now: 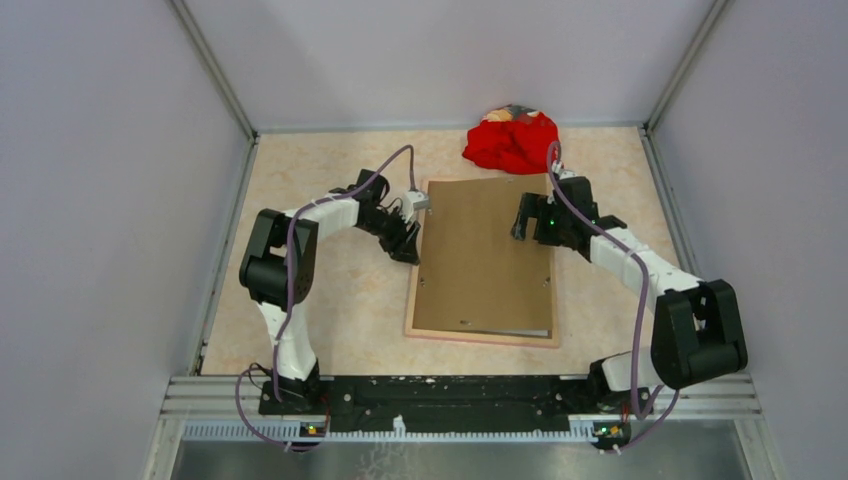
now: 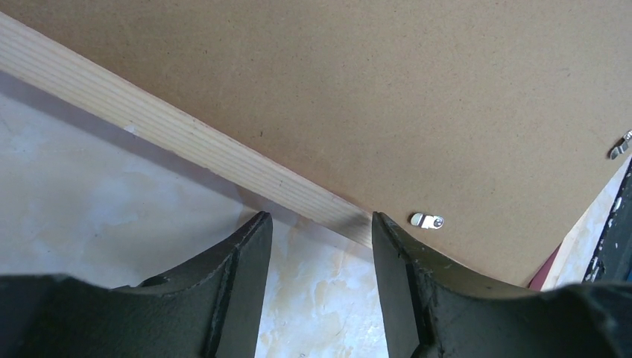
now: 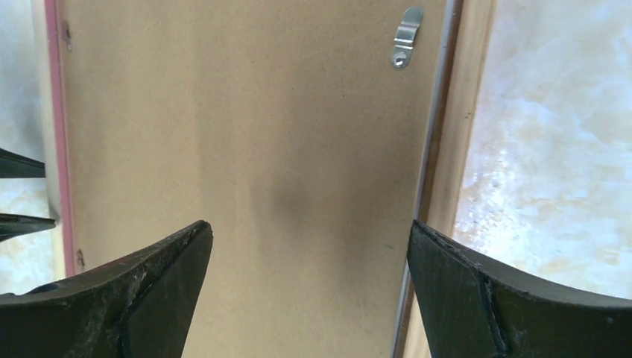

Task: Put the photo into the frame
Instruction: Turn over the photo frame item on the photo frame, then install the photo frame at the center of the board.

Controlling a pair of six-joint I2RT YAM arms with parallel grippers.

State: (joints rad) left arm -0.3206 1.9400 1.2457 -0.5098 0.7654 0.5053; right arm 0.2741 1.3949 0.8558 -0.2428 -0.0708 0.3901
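Observation:
The frame (image 1: 415,300) lies face down in the middle of the table, its tan wood back up and a thin pink edge showing. A plain brown backing board (image 1: 485,255) lies in it. The photo is hidden; only a thin pale strip shows at the board's near edge. My left gripper (image 1: 408,240) is open and empty at the frame's left rail (image 2: 186,138), one fingertip over the rail, next to a small metal clip (image 2: 427,221). My right gripper (image 1: 527,218) is open and empty above the board's right part (image 3: 246,112), by the right rail (image 3: 466,112).
A red cloth heap (image 1: 512,140) lies at the back, just beyond the frame's far right corner. Another metal clip (image 3: 406,36) sits on the board near the right rail. Grey walls (image 1: 120,200) close in the table on the left, back and right.

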